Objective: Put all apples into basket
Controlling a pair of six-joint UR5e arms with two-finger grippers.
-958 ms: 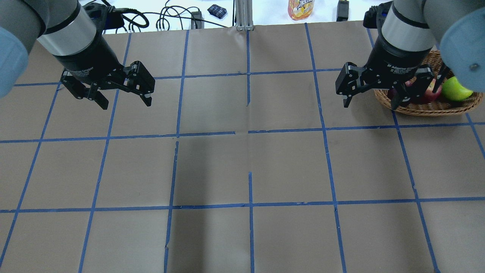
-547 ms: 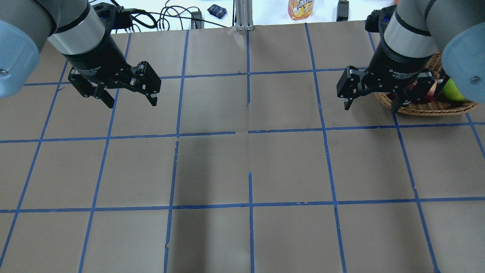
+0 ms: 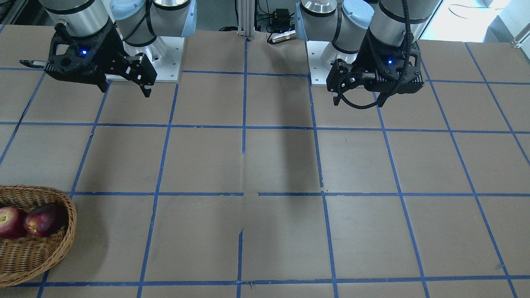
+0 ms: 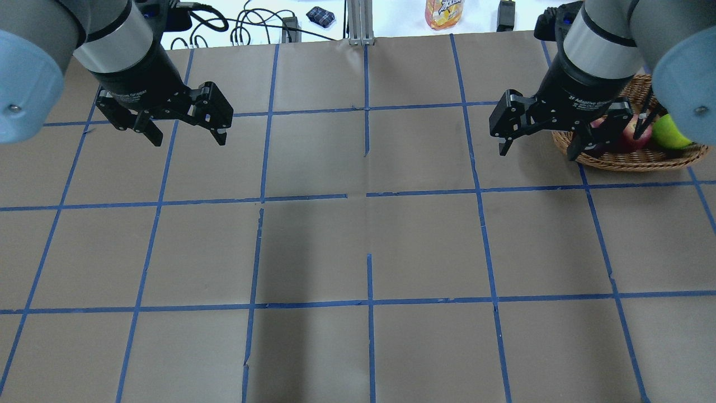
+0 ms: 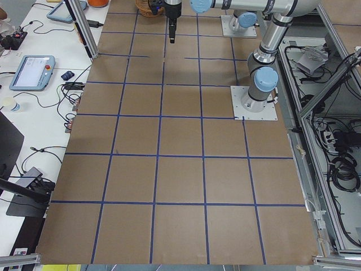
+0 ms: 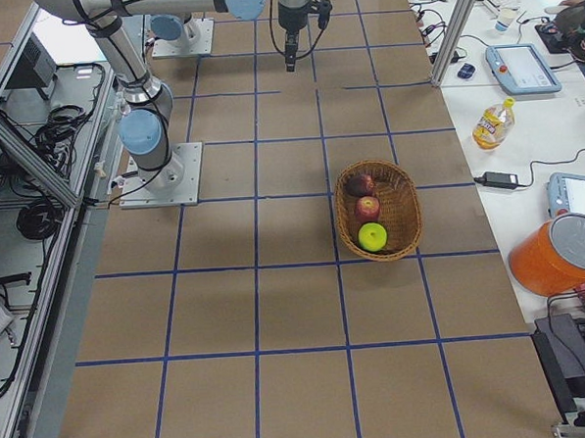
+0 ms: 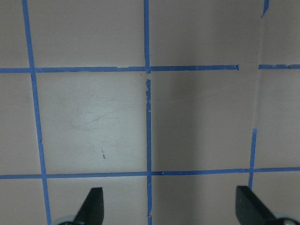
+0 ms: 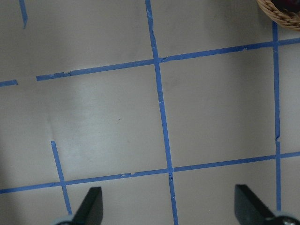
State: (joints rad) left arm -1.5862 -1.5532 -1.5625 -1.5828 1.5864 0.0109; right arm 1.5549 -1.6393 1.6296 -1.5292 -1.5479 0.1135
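Observation:
The wicker basket (image 6: 411, 211) stands on the table at my right, and holds all three apples: the maroon one (image 6: 360, 185), the red one (image 6: 368, 208) and the lime-green one (image 6: 373, 236). In the overhead view the basket (image 4: 637, 160) is partly behind my right arm, with the green apple (image 4: 668, 132) and red apple (image 4: 635, 133) showing. My right gripper (image 4: 537, 152) is open and empty, above the table just left of the basket. My left gripper (image 4: 187, 139) is open and empty over bare table at far left. Both wrist views show open fingertips (image 7: 93, 206) (image 8: 91, 206) over the table.
Beyond the far edge lie an orange drink bottle (image 4: 444, 12), cables (image 4: 240, 28) and an aluminium post (image 4: 361, 22). The basket's rim (image 8: 281, 11) shows at the top right corner of the right wrist view. The table is brown paper with blue tape lines.
Both grippers stayed open and shifted only slightly. The left one drifted a little toward the far edge. The right one moved slightly left, away from the basket.

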